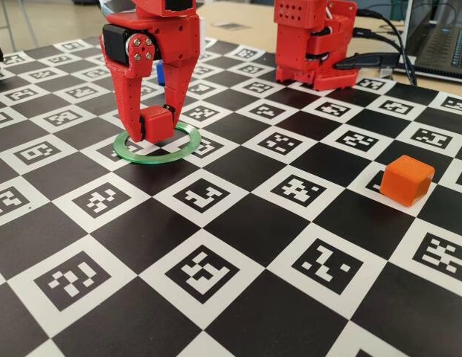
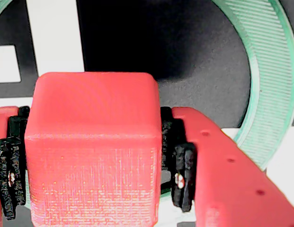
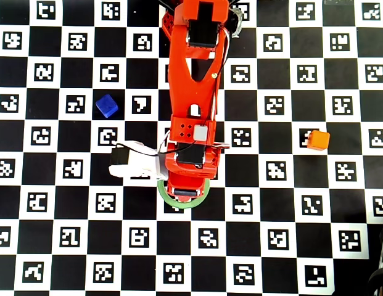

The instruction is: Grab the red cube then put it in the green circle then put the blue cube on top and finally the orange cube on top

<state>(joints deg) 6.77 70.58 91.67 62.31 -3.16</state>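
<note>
The tabletop [image 1: 238, 245] is partly covered by a black-and-white checkerboard, with a coded marker printed in each white square. The red arm [image 3: 194, 74] reaches from the top edge of the overhead view down toward the centre of the board, with a white motor housing [image 3: 126, 161] projecting to its left in that view. In the fixed view the arm's base [image 1: 312, 41] stands at the far edge of the board, with black cables [image 1: 387, 37] running off to the right.

The hand [image 1: 152, 126] points downward over the green ring [image 1: 187, 151] and is closed on the red cube [image 1: 156, 123]. The wrist view shows the cube [image 2: 92, 146] clamped between black pads [image 2: 182, 172] on both sides, with an arc of the ring [image 2: 267, 85] beyond it to the right. In the fixed view the cube sits low within the ring's outline; whether it touches the tabletop cannot be told.

The orange cube [image 1: 407, 180] rests on the board well apart from the ring, to the right in the fixed and overhead [image 3: 317, 140] views. The blue cube [image 3: 107, 106] lies to the upper left of the ring in the overhead view, on a black square; in the fixed view it is mostly hidden behind the hand.
</note>
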